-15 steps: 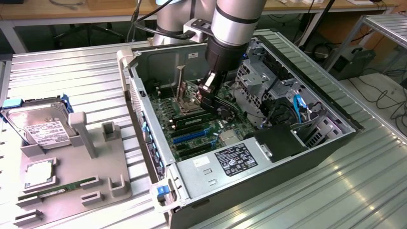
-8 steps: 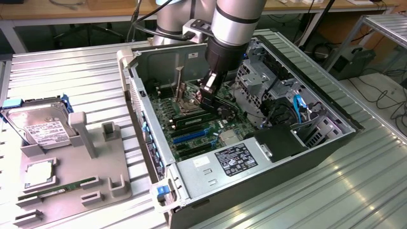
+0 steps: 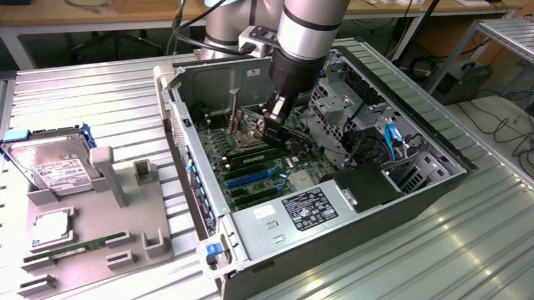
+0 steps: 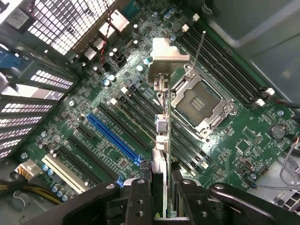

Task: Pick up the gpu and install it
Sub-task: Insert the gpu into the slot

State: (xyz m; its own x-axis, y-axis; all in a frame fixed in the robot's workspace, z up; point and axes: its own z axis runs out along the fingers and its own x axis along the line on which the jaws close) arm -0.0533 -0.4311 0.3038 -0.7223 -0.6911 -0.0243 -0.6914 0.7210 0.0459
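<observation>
Ext view, L to R. Grey fixture tray (image 3: 92,250) on the metal table (image 3: 417,250): hard drive (image 3: 52,164) at its far end, CPU (image 3: 52,228) nearer, thin green RAM stick (image 3: 75,247) along the front slot. Mid-frame: open PC case (image 3: 200,206) lying on its side, motherboard (image 3: 250,169) facing up, PSU (image 3: 304,206) at the near end, drive cage (image 3: 334,103) on the ext view's right.

Arm comes down into the case. Gripper (image 3: 274,122) clamped on the gpu (image 3: 288,137), card held on edge above the board, not seated yet by the look of it.

Wrist view: gripper (image 4: 164,187) has the gpu (image 4: 161,136) pinched btwn its fingers (image 4: 138,197), card seen edge-on, silver bracket (image 4: 166,56) at the far end. Card hangs over the board btwn the blue slot (image 4: 115,138) and the empty CPU socket (image 4: 199,103). Black slots run diagonally; card edge looks skewed relative to them.

Judgement, step in hand = alignment before insertion:
- rotate so card edge runs parallel w/ target slot
- bracket end must point to the case's rear opening
- keep card vertical, no tilt
- lower slow, straight down; watch for caps near slot and socket lever (image 4: 199,49)
- which slot it is meant for: can't tell.
</observation>
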